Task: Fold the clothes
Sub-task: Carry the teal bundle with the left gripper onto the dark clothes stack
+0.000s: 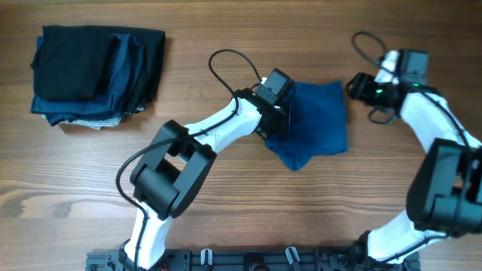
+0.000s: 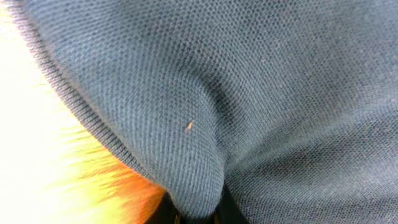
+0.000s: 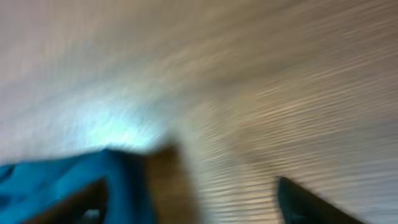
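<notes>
Overhead, just right of frame centre, the left gripper (image 1: pixel 279 114) is pressed together on a fold at the left edge of the blue polo shirt (image 1: pixel 320 124). Its wrist camera fills with the shirt's fine pique weave, bunched into a crease that runs down between the dark fingertips at the bottom of the frame. A ribbed hem crosses the left side of that view.

The right gripper (image 1: pixel 351 89) sits at the shirt's upper right corner. Its fingers (image 3: pixel 308 199) are spread wide in a blurred wrist view. Blue cloth lies at the lower left of that frame beside one finger, and whether they touch cannot be told.

The shirt lies on the wooden table (image 1: pixel 226 203), centre-right in the overhead frame. It is gathered into a compact, layered packet of deep, dark blue, which looks darker where the left arm shades it. Its top and right edges run fairly straight, while the lower part tapers to a blunt point aimed at the lower left. The long axis runs diagonally from upper right to lower left.

A pile of dark folded garments (image 1: pixel 98 75) rests well apart in the upper left.
</notes>
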`<move>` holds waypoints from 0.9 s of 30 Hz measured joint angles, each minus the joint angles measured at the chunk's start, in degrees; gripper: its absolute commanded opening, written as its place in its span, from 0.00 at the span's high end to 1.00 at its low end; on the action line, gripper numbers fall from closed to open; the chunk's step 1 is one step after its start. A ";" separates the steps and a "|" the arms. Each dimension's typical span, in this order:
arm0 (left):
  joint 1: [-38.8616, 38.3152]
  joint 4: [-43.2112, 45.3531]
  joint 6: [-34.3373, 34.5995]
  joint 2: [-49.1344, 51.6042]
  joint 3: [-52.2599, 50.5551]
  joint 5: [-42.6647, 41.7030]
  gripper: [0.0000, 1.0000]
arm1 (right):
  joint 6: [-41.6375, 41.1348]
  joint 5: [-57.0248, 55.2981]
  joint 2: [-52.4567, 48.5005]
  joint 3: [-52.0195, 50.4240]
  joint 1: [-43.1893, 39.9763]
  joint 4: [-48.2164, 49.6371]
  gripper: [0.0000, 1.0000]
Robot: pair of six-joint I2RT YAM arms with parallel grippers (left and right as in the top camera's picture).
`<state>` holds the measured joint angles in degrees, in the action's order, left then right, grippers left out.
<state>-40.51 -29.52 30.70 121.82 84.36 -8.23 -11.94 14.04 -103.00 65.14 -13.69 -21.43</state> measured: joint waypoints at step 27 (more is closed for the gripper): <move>11.39 5.05 -11.98 -15.32 1.05 14.40 0.95 | -0.87 -1.90 3.28 1.25 -5.31 -2.10 0.00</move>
<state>-29.12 -24.47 18.72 106.50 85.41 6.17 -12.82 12.14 -99.72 66.39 -19.00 -23.53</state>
